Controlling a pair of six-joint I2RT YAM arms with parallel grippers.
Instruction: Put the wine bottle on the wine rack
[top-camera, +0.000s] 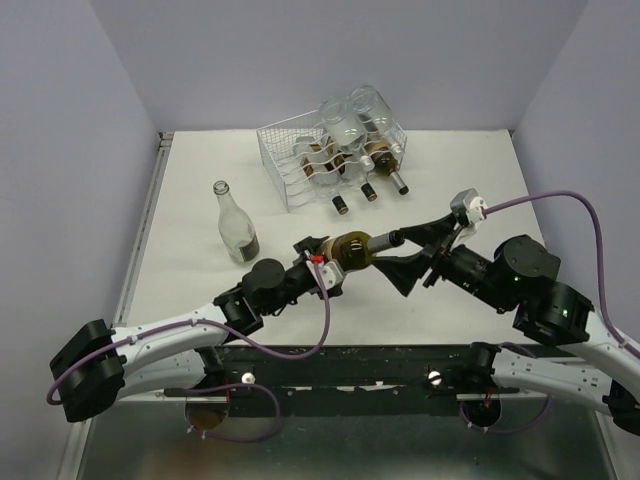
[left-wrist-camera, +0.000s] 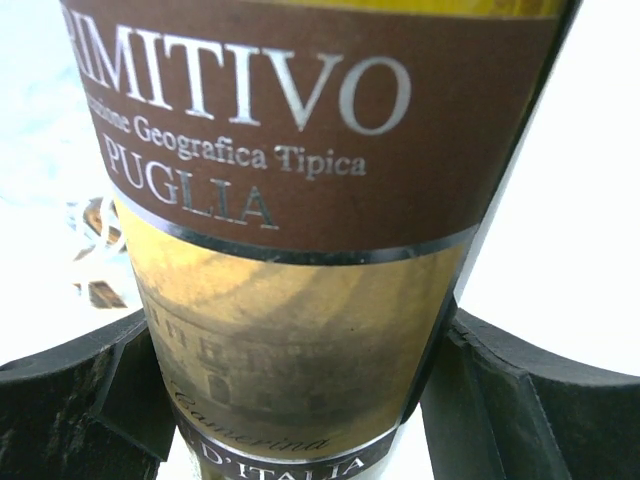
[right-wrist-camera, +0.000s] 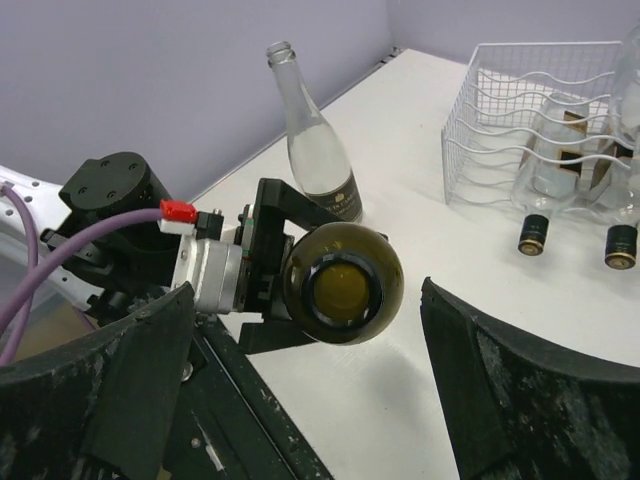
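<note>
The white table (top-camera: 450, 170) carried everything, with the 2 arms reaching in from its near edge. The wine rack (top-camera: 285, 150), a white wire basket with wavy rows, sat at the far middle of the table and already held several bottles, 3 dark-capped necks (top-camera: 368, 190) sticking out of its near side. The wine bottle (top-camera: 350, 250) was not on the rack: it was held lying sideways in the air over the near middle of the table, well short of the rack, its neck turned toward the right arm. The left gripper (left-wrist-camera: 300, 400) had hold of it around the labelled body, 1 black finger (left-wrist-camera: 80, 400) pressed to each side of the brown and tan label. The right gripper (top-camera: 402, 256) was spread wide, gripping nothing, its 2 fingers pointed at the bottle's neck; whether they touched the glass could not be told. An empty clear bottle (top-camera: 235, 225) with no cap and a dark label low on its body stood upright on the table, left of the held bottle and apart from the rack.
</note>
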